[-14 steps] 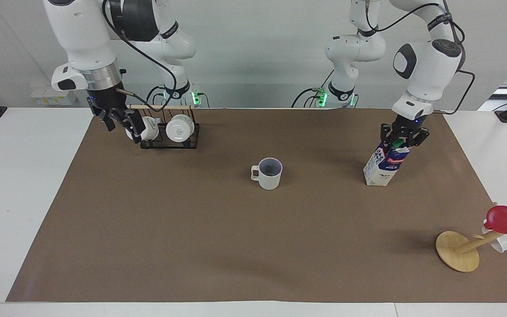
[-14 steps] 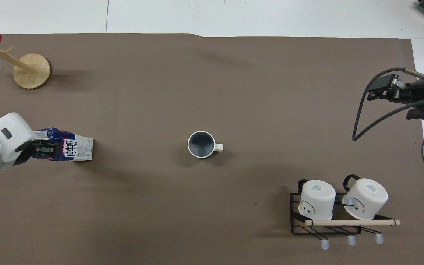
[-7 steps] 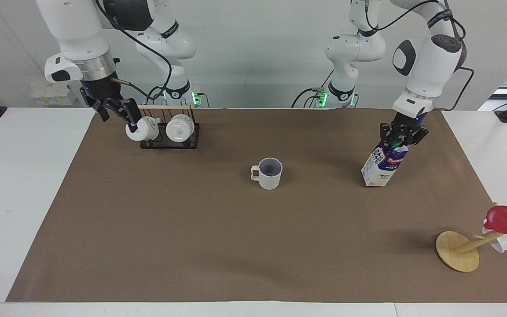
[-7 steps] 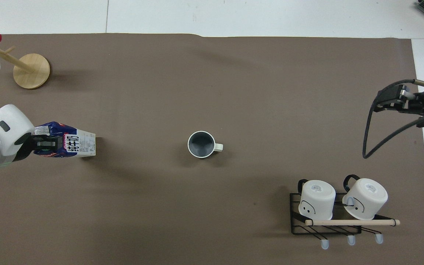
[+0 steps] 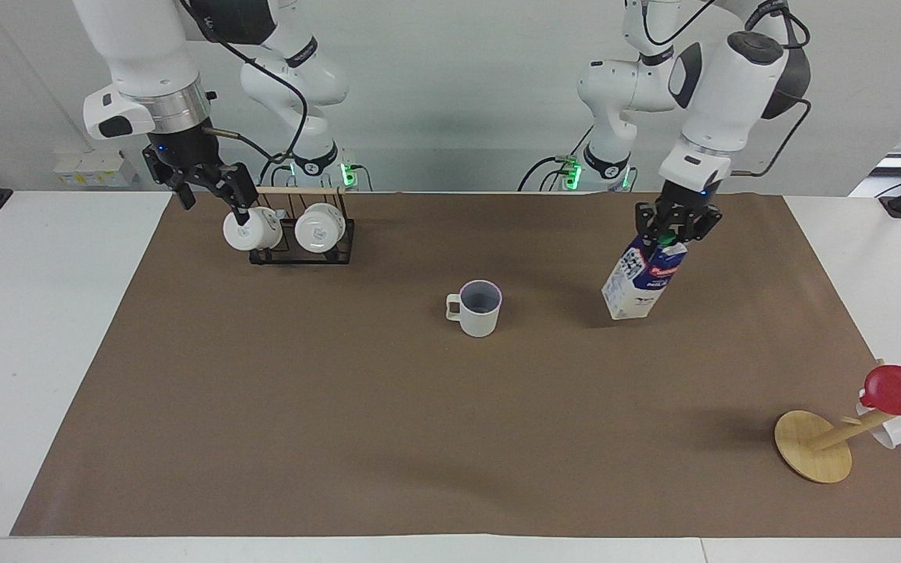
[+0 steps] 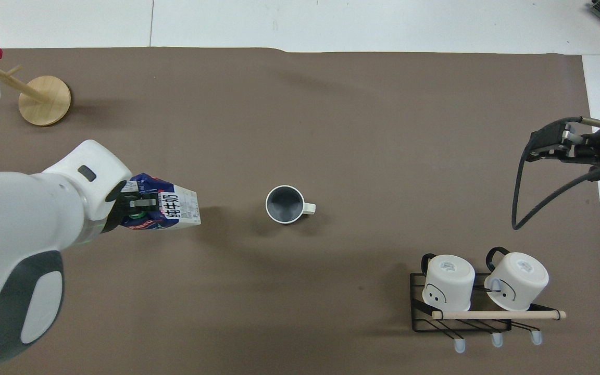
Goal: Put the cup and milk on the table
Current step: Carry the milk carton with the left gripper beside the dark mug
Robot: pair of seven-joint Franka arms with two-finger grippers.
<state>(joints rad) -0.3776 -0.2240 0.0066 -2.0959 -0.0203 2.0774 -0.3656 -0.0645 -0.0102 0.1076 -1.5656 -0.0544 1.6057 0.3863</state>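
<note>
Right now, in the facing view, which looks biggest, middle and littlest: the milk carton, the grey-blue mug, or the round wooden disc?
1. Milk carton, tallest, held tilted above the paper by the left tool.
2 and 3. Wooden disc, then mug: the disc lies closer to the camera, which makes it look bigger.

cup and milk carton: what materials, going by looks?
The cup: likely ceramic, possibly plastic; matte off-white outside, grey-blue inside, no glare. The milk: coated paperboard by its printed, folded gable top; the green cap looks plastic.
</note>
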